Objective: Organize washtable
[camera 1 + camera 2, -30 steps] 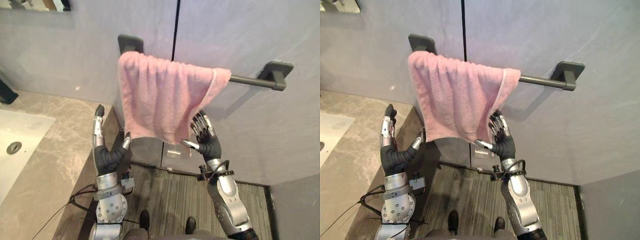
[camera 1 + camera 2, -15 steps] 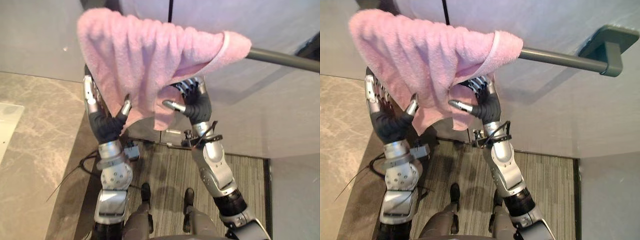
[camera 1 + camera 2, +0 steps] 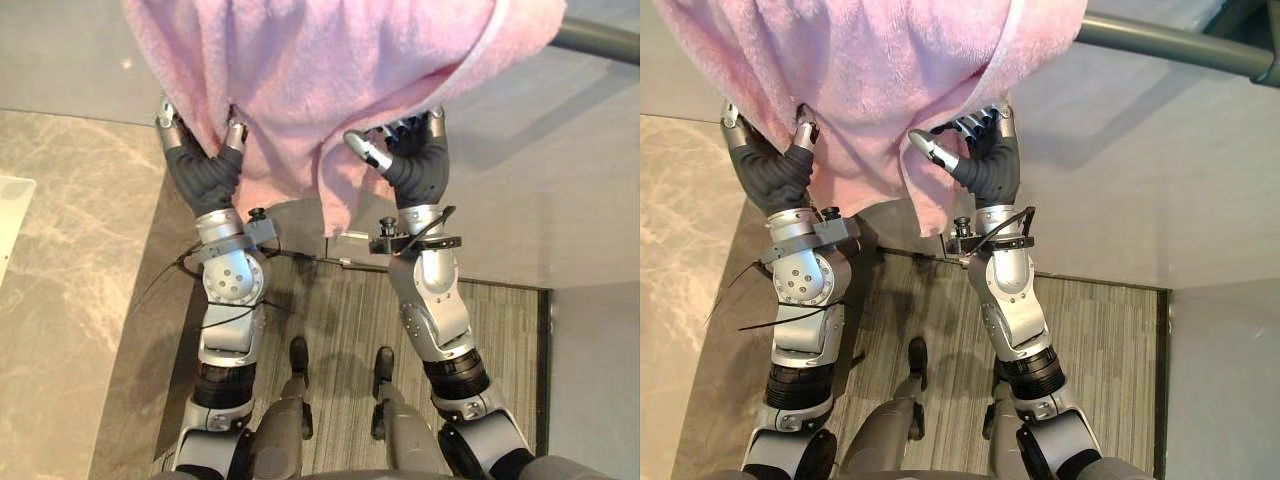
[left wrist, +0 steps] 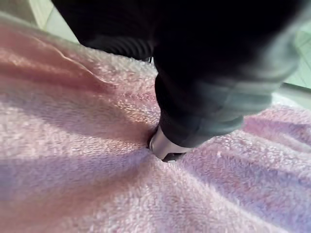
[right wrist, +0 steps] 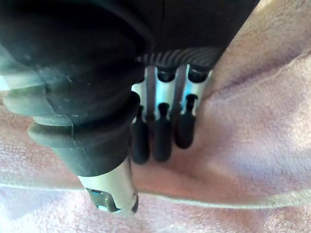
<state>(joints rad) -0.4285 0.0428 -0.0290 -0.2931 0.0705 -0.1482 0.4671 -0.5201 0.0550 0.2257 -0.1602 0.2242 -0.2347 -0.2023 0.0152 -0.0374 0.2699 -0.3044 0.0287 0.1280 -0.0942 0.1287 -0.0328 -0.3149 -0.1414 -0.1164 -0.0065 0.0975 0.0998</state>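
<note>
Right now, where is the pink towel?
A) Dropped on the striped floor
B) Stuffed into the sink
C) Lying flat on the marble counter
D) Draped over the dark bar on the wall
D: the pink towel hangs over the dark bar fixed to the grey wall, well above counter and floor.

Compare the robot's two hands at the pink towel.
The left hand is at the towel's left edge; the right hand is by its hanging right fold. The towel drapes over the left hand's top; the right hand shows whole, fingers bent against the cloth, thumb apart. Both are raised and touch the towel.
</note>
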